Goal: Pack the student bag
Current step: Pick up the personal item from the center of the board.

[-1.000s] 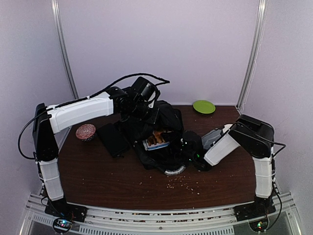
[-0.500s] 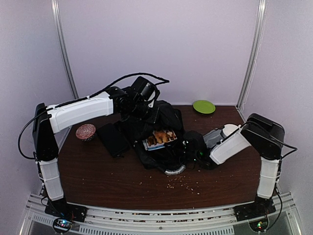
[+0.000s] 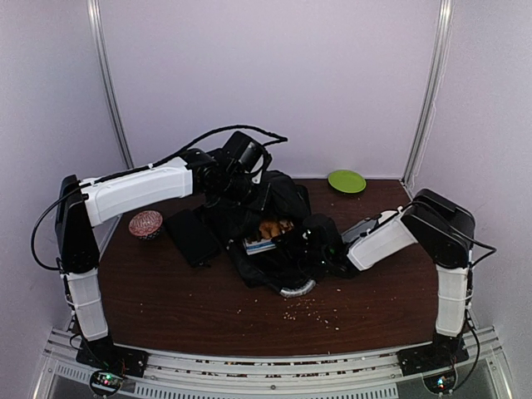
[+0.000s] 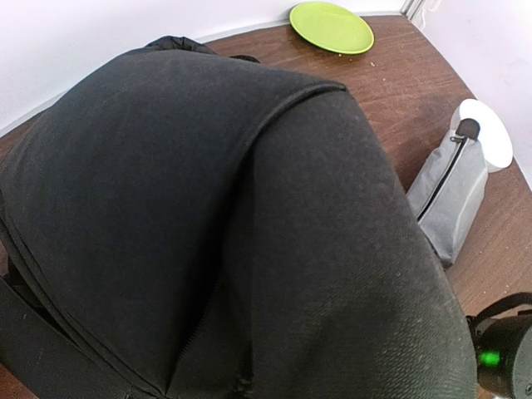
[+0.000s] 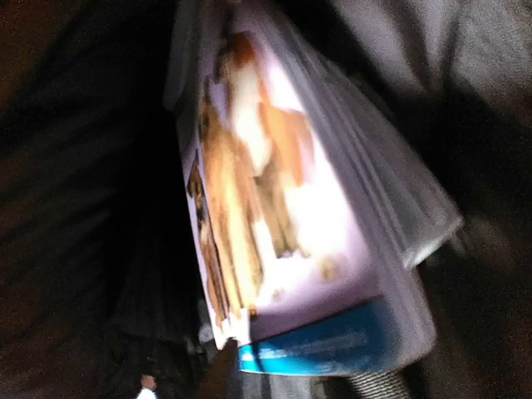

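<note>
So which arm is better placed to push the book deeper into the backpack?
Right. The right arm reaches the opening of the backpack, and the book fills its wrist view. The left arm is over the backpack's far side, its camera showing mostly fabric.

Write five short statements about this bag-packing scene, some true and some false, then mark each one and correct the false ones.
1. A picture book shows in the opening of the student bag. True.
2. The black notebook is packed inside the bag. False: it lies on the table, to the left of the bag.
3. The green plate sits near the table's far right corner. True.
4. The zipped pencil case rests on the plate. False: it lies on the table, apart from the plate.
5. Crumbs are scattered on the table in front of the bag. True.
</note>
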`<state>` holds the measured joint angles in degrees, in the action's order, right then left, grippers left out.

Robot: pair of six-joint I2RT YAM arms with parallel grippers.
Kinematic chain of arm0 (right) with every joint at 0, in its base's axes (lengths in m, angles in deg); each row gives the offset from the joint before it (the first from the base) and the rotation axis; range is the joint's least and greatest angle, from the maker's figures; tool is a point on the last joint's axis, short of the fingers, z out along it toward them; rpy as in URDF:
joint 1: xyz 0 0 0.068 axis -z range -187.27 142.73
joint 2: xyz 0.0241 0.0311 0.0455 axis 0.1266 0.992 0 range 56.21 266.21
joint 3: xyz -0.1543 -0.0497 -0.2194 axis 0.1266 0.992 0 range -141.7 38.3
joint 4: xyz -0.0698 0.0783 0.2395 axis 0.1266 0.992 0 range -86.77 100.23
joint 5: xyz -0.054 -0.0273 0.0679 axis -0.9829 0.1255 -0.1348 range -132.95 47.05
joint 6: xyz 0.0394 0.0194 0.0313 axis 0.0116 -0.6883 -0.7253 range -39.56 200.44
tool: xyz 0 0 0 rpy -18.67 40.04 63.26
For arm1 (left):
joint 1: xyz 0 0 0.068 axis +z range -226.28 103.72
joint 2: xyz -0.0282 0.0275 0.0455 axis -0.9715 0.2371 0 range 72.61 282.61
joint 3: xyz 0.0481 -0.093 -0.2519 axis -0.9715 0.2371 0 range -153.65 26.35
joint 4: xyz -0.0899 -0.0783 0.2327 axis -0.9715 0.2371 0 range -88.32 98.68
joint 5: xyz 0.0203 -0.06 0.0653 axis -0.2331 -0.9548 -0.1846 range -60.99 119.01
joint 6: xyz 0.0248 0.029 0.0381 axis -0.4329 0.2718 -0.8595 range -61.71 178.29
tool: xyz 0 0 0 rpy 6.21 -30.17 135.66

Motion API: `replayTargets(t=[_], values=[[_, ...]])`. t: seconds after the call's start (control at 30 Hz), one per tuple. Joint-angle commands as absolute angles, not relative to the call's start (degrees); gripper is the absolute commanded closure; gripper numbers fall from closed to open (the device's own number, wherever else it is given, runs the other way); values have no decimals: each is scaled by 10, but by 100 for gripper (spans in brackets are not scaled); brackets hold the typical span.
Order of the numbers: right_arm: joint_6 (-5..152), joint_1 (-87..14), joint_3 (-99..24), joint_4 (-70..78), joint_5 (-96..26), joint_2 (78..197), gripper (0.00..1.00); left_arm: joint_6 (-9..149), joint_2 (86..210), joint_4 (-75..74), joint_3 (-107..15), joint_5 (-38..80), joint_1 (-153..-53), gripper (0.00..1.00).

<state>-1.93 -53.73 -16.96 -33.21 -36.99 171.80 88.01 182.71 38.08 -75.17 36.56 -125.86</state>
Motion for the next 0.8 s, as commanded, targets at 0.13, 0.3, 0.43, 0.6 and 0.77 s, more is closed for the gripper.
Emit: replayTargets(t=[0.13,0.3,0.43,0.6,0.77], values=[[32,-529,-152,-310,-353,1656,44,891,1795,303,-753,345,-1262,100],[48,-532,-124,-295,-339,1609,39,892,1800,308,-759,352,-1261,100],[77,-536,-99,-265,-331,1562,39,893,1799,315,-759,361,-1260,100],[125,-564,-29,-246,-302,1470,39,889,1795,316,-755,373,-1259,87],[251,-641,-9,-40,-379,1330,39,886,1801,314,-749,378,-1255,82]])
